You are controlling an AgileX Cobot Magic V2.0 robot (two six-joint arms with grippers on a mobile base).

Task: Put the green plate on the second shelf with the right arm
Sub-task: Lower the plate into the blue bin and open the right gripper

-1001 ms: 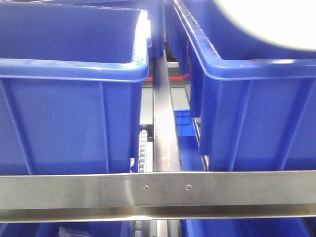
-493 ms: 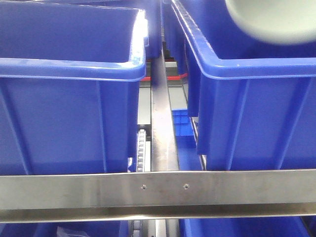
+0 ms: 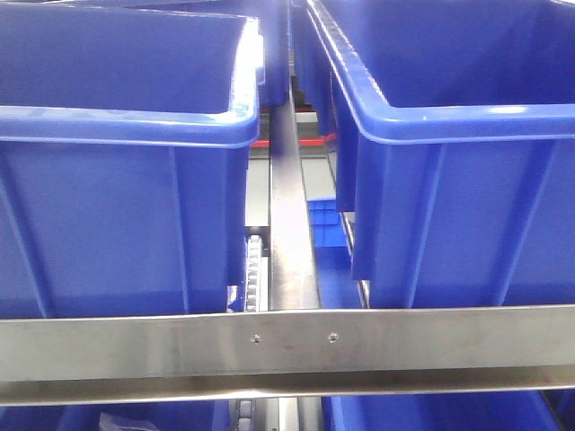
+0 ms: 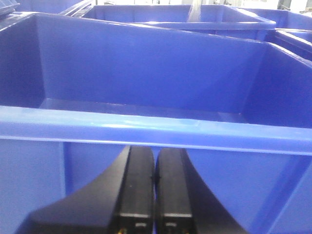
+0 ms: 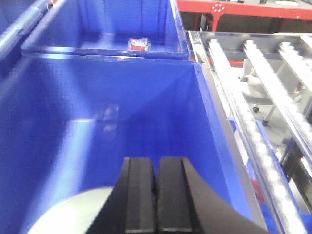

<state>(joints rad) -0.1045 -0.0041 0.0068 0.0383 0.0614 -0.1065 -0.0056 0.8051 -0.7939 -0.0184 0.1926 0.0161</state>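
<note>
Two large blue bins are filling the front view: a left bin (image 3: 117,180) and a right bin (image 3: 467,180), sitting side by side with a narrow gap between them. A steel divider rail (image 3: 292,233) is running back through that gap, and a broad steel crossbar (image 3: 287,346) is spanning the whole width in front of both bins, with two small screws at its middle. A strip of small rollers (image 3: 252,274) is showing just left of the divider, below the left bin's corner. In the right wrist view, the right end effector (image 5: 157,204) is hanging over the inside of a deep blue bin (image 5: 97,122), its two black fingers pressed together with only a thin seam between them. The green plate (image 5: 78,212) is lying low in that bin, a pale rounded patch at the bottom edge of the view, just left of the fingers and partly hidden by them; whether it is touching them cannot be told. Beyond this bin, another blue bin (image 5: 122,24) is holding a small red and white packet (image 5: 138,45), and steel roller tracks (image 5: 253,97) are running along the right. In the left wrist view, the left end effector (image 4: 155,195) is sitting pressed together too, level with the outer wall of a blue bin (image 4: 146,83).
</note>
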